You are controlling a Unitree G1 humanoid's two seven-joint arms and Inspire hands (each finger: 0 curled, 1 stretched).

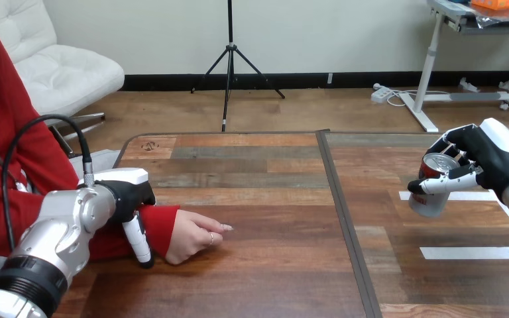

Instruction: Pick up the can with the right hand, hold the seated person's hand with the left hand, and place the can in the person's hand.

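By the left edge of the table (272, 278), the left hand (127, 196) curled its fingers round the person's wrist (162, 225), to keep the person's hand (189, 237) steady. By the right edge, the right hand (487, 159) gripped the can (432, 185) in the air, ready to give.

A silver metal drink can (428, 202) with a red band near its top is at the frame's right edge, tilted and clear of the wooden table (272, 265), clasped in the right hand (487, 159). The person's hand (192, 235) lies lower left of centre, palm down on the table with fingers pointing right. Its red-sleeved wrist is under the left hand (129, 195), one finger curled across the sleeve.
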